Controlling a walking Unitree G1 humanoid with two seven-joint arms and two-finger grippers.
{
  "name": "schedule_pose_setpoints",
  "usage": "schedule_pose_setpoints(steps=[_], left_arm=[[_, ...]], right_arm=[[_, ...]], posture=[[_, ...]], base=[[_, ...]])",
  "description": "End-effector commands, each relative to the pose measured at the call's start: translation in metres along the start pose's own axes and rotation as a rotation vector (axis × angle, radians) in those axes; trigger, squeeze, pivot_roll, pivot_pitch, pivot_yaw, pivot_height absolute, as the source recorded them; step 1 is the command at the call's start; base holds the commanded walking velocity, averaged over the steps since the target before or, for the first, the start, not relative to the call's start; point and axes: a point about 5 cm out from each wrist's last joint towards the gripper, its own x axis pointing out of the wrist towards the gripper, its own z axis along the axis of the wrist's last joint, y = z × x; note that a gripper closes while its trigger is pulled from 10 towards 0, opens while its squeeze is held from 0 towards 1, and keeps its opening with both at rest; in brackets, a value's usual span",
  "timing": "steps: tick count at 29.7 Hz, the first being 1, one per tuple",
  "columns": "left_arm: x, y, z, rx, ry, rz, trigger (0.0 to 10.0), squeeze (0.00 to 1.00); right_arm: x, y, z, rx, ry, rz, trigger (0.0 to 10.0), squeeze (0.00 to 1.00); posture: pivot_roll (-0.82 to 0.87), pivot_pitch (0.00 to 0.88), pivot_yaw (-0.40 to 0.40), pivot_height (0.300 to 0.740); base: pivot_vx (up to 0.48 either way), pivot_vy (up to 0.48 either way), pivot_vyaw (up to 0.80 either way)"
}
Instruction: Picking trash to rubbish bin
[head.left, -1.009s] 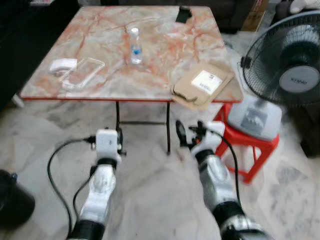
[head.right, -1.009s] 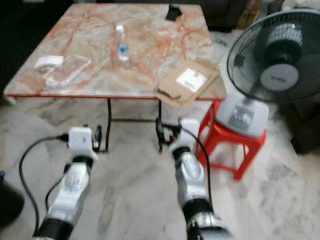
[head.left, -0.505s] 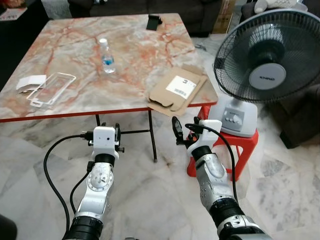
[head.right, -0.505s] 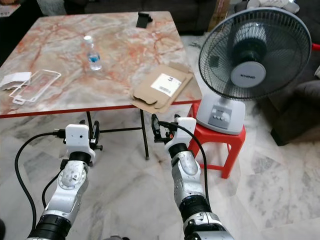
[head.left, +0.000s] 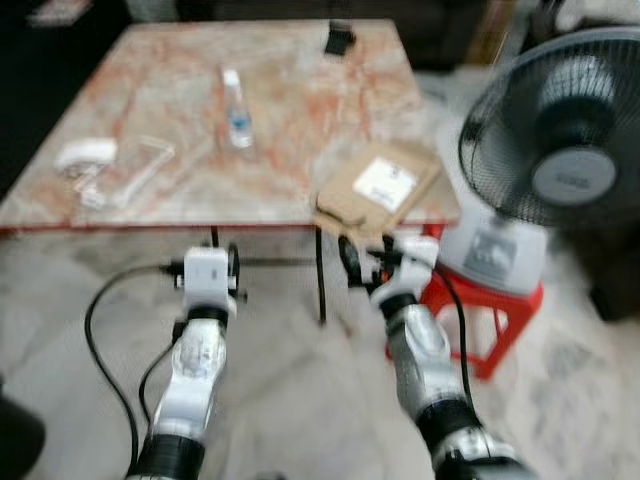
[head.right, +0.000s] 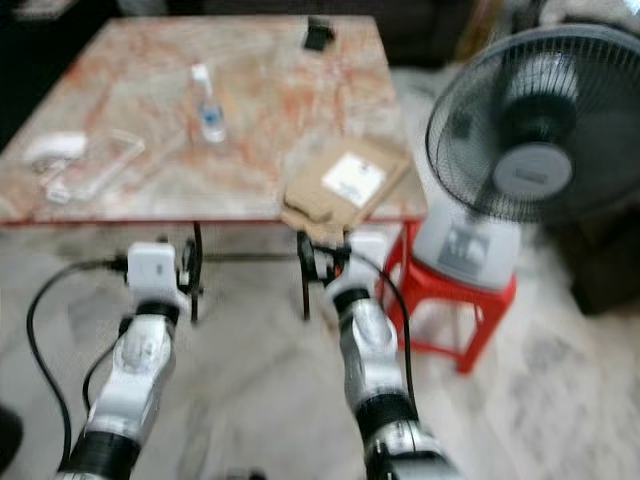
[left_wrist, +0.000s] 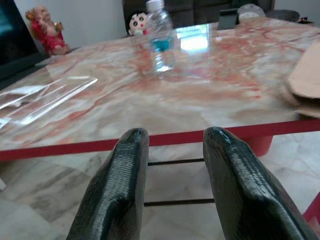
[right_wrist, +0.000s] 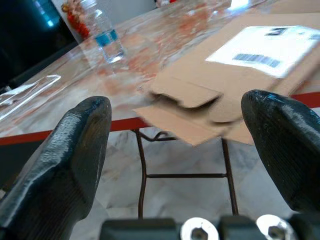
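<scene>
Approach to the marble table (head.left: 300, 120), both grippers raised before its near edge.
I am holding the right gripper (right_wrist: 170, 150) spread wide, left gripper (left_wrist: 172, 165) parted; flattened cardboard (head.left: 380, 190) is lying at 1 o'clock, overhanging the edge.

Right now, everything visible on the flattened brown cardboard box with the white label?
The flattened brown cardboard box lies flat at the near right corner of the marble-patterned table, its loose folded flaps overhanging the red-trimmed edge. A white shipping label with a barcode faces up on it. It looks like thin corrugated card, slightly creased. The right gripper is open just below and before it, not touching.
</scene>
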Motion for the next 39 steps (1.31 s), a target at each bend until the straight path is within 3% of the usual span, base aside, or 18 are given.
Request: schedule_pose_setpoints(steps=[1,34,39], left_arm=[[-0.0012,-0.0066,0.0008,-0.008,0.002,-0.018,10.0,0.0],[0.0009,-0.0081,0.0051,-0.015,-0.013,-0.028,10.0,0.0],[0.0004,-0.0091,0.0087,-0.034,-0.042,-0.034,10.0,0.0]], right_arm=[[-0.0028,-0.007,0.0009,0.0,-0.004,-0.025,10.0,0.0],[-0.0036,-0.0042,-0.0007,0.01,0.005,-0.018,10.0,0.0],[-0.0053,-0.0026,-0.0008,0.012,0.0,-0.014,10.0,0.0]], posture=[[0.08,0.178,-0.012,0.74],[0.07,0.184,-0.011,0.74],[0.07,0.184,-0.013,0.74]], base=[[0.296,0.0,0.0],[0.304,0.0,0.0],[0.0,0.0,0.0]])
